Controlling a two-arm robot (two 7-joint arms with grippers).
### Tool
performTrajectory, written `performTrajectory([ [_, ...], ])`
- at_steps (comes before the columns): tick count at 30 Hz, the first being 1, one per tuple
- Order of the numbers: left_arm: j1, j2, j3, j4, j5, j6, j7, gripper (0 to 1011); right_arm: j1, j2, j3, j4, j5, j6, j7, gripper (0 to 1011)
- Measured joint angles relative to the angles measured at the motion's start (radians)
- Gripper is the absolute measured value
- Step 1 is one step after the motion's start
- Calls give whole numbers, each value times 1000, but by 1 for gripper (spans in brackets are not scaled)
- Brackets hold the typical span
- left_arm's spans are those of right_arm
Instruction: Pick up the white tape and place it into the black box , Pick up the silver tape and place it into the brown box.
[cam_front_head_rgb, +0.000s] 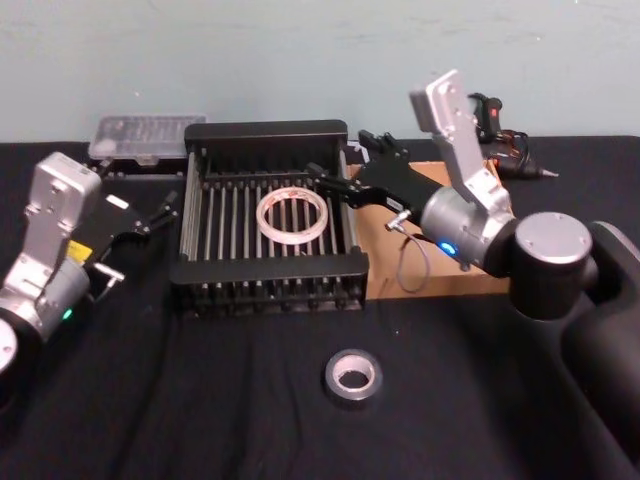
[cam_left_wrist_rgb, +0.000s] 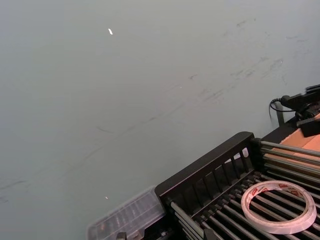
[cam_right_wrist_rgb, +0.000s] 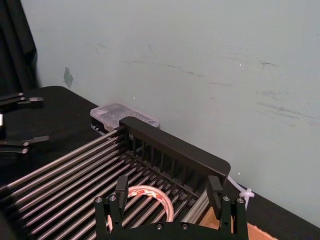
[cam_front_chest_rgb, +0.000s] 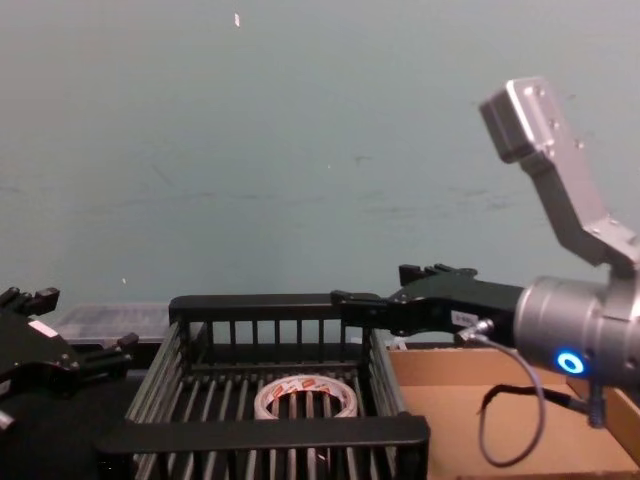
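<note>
The white tape (cam_front_head_rgb: 292, 215) lies flat on the slatted floor of the black box (cam_front_head_rgb: 270, 272), also seen as the white tape (cam_right_wrist_rgb: 150, 194) (cam_front_chest_rgb: 305, 395) (cam_left_wrist_rgb: 278, 205). My right gripper (cam_front_head_rgb: 342, 160) hovers open over the crate's right rear corner, nothing between its fingers (cam_right_wrist_rgb: 121, 187); from the chest it shows as the right gripper (cam_front_chest_rgb: 385, 290) above the rim of the black box (cam_front_chest_rgb: 290, 432). The silver tape (cam_front_head_rgb: 352, 375) rests on the black table in front of the crate. The brown box (cam_front_head_rgb: 445, 285) sits right of the crate, partly under my right arm. My left gripper (cam_front_head_rgb: 160, 212) is parked open left of the crate.
A clear plastic case (cam_front_head_rgb: 145, 137) stands behind the crate's left corner, against the wall. A black tool with a cable (cam_front_head_rgb: 505, 140) lies at the back right. Open black tabletop surrounds the silver roll at the front.
</note>
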Motion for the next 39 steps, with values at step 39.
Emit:
performTrajectory([
  [39,0,0,0,0,0,0,0,1001,-296,232,45,-464,140,164,-26,1002],
])
